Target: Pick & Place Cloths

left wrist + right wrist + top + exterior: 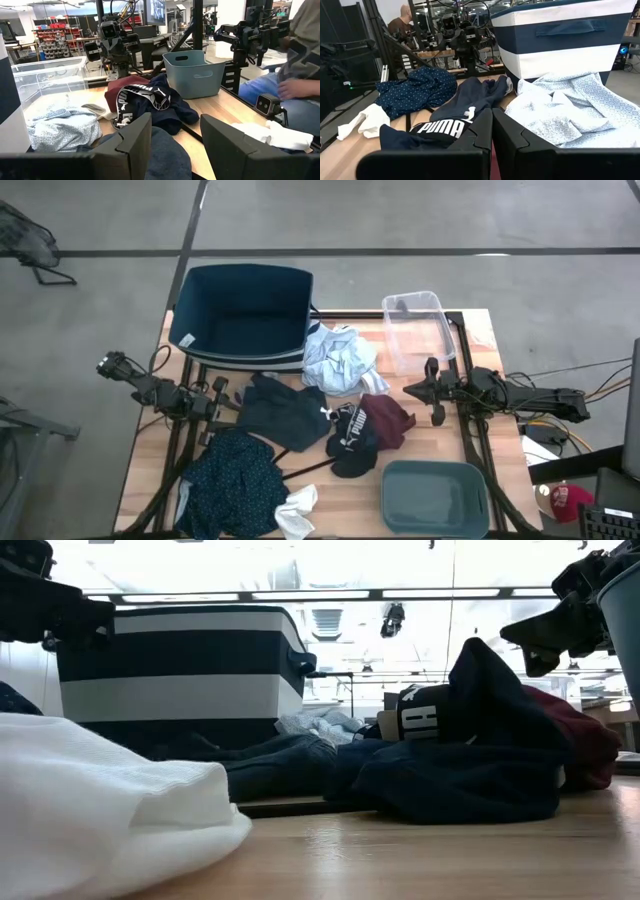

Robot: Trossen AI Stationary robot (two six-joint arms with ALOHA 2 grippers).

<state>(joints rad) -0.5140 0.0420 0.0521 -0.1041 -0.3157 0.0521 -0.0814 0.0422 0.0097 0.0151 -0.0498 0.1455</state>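
Looking over the cloths [300, 435] heaped mid-counter [430, 445], I judge them light, limp and non-slip: I'd pinch a raised fold of the pale blue shirt [338, 358] beside the striped fabric bin [245, 310]. My left claw [228, 395] stands apart and empty; my right claw [425, 390] is pressed together, empty.

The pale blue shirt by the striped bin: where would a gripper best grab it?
Probably the raised crumpled fold at the top of the pale blue shirt, coming straight down from above. It lies bunched against the striped bin, so a sideways approach is blocked there, and its ridges offer something to pinch.
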